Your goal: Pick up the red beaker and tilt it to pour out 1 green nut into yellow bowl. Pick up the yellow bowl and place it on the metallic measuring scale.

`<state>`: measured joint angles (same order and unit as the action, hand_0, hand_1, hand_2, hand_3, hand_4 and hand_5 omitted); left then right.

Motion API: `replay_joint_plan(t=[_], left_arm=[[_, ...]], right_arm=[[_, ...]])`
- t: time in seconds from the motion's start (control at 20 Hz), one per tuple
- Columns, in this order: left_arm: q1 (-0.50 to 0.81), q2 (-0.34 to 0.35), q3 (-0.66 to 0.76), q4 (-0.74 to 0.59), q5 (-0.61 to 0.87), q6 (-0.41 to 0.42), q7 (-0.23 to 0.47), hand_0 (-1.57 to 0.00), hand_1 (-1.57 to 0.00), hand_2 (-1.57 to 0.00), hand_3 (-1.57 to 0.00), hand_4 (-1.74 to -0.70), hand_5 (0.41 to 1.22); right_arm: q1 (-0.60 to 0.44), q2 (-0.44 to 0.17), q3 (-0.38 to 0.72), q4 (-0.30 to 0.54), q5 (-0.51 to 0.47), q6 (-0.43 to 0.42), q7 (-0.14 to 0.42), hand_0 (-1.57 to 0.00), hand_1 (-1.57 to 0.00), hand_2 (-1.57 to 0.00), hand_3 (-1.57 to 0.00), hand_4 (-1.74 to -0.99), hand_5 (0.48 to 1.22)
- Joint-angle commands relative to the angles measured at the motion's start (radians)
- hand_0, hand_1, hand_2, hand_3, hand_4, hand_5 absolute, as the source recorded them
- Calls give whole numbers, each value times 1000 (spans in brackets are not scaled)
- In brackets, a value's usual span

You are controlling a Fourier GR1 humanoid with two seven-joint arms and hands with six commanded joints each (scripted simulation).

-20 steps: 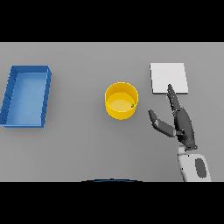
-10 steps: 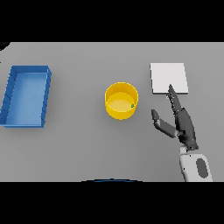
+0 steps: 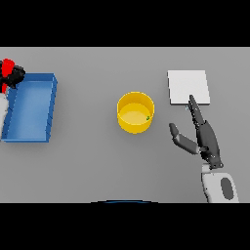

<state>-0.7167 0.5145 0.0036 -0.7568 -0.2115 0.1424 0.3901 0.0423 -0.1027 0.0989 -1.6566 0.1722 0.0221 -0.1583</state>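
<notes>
The yellow bowl [image 3: 135,112] stands upright at the table's middle, with a small green nut [image 3: 148,117] inside near its right wall. To its right, my right hand [image 3: 205,135] rests open, fingers straight and pointing toward the white square scale [image 3: 188,87] at the back right; its fingertip overlaps the scale's near edge. At the far left edge my left hand [image 3: 14,75] is shut on the red beaker [image 3: 7,69], held just beyond the blue tray's back left corner. Only part of the beaker shows.
A blue rectangular tray [image 3: 30,107] lies at the left of the grey table, between the left hand and the bowl.
My left hand with the red beaker has come into view at the far left edge. The right hand, bowl and scale have not moved.
</notes>
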Motion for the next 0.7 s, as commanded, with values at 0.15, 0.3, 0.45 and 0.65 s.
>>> replay_joint_plan(t=[0.15,0.3,0.45,0.65], left_arm=[[148,35,-25,-273,96,-163,47,-940,-860,-817,-843,-1126,705],[172,63,-44,-331,121,-245,112,-481,-440,-418,-431,-915,651],[176,66,-86,-321,78,-258,151,-246,-225,-213,-220,-828,627],[174,79,-98,-340,45,-233,129,-100,-91,-87,-90,-783,631]], right_arm=[[-1,8,5,22,12,-7,-5,1,1,1,1,-1149,670],[-6,13,5,22,7,-8,1,1,1,1,1,-1155,670],[0,7,10,3,27,-20,-1,1,1,1,1,-1156,665],[-13,-4,1,12,36,-28,20,1,1,1,1,-1154,657]])
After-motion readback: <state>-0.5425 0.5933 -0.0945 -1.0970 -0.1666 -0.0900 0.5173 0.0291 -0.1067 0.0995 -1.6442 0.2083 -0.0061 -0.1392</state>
